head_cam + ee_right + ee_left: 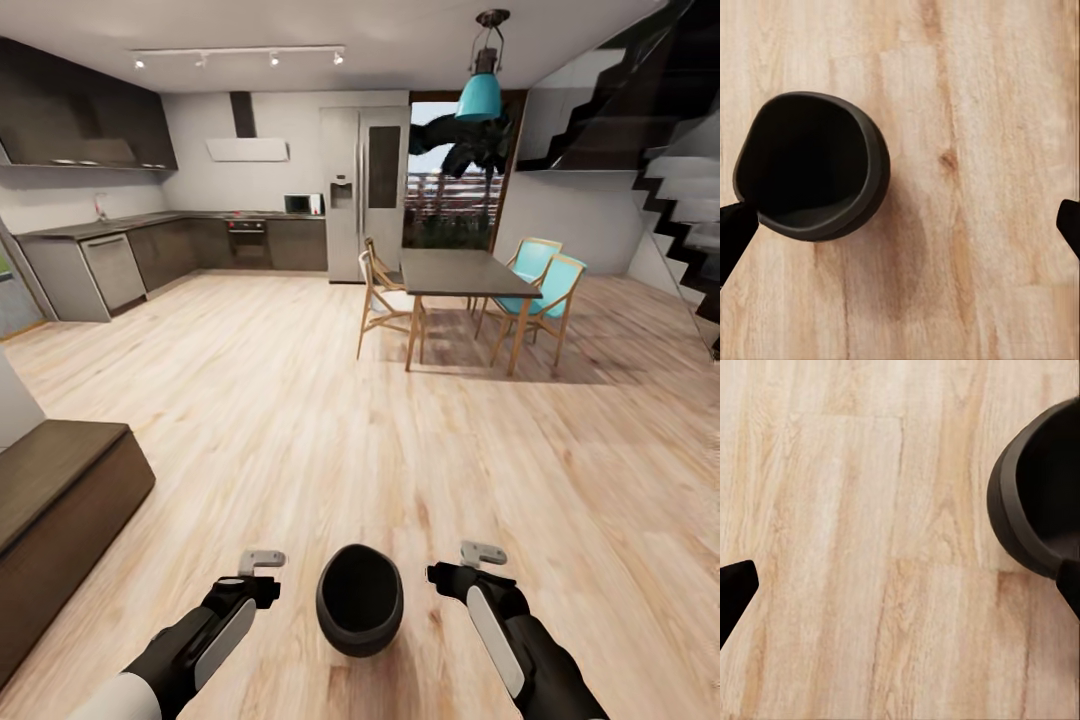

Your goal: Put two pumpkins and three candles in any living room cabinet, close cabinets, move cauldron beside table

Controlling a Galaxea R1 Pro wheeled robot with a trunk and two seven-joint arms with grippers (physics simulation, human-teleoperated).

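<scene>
The cauldron (360, 598), a dark round empty pot, stands on the wood floor right in front of me, between my two arms. My left gripper (265, 577) hovers open just left of it, and my right gripper (462, 565) hovers open just to its right. Through the left wrist camera the cauldron (1039, 502) lies beside the open left gripper (900, 589). In the right wrist view the cauldron (810, 165) sits close to one fingertip of the open right gripper (900, 229). The low dark brown cabinet (60, 500) stands at the left. The pumpkins and candles are out of view.
A dark dining table (470, 270) with wooden and teal chairs (535, 295) stands ahead to the right. The grey kitchen units (150, 255) and a fridge (365, 190) line the far wall. A black staircase (680, 190) rises at the right. Wide wood floor lies between.
</scene>
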